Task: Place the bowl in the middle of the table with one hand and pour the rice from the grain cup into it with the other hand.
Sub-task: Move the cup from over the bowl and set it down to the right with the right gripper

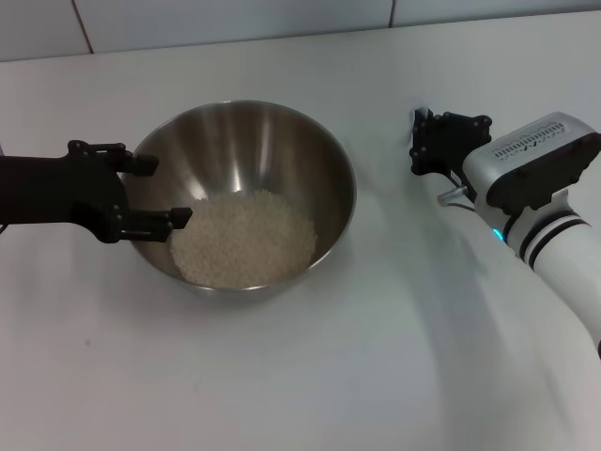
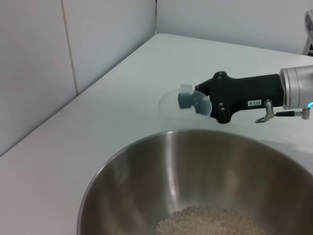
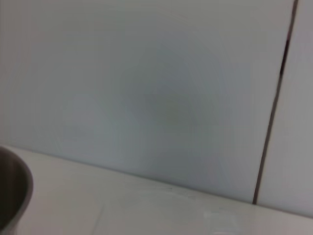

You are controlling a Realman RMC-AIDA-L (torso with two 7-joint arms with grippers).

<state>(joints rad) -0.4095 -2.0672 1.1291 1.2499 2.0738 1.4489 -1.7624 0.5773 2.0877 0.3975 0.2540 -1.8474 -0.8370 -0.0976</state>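
On the white table (image 1: 310, 376) the steel bowl (image 1: 282, 150) sits near the middle with the rice (image 1: 244, 240) heaped inside. At the bowl's left rim, the left gripper (image 1: 155, 193) stands with its 2 fingers apart. Off to the bowl's right, the right gripper (image 2: 188, 100) is clamped on the clear grain cup (image 2: 171, 103), close above the table.

The bowl (image 1: 246, 150) was brushed stainless steel, its inside shiny with soft streaked reflections, and the rice (image 1: 244, 238) in it lay as a matt, granular, off-white mass. The grain cup (image 2: 183, 104) was clear, thin plastic, nearly see-through against the smooth, faintly glossy white table (image 1: 310, 376). Both the left gripper (image 1: 160, 191) and the right gripper (image 2: 188, 99) looked like matt black hard plastic or metal.
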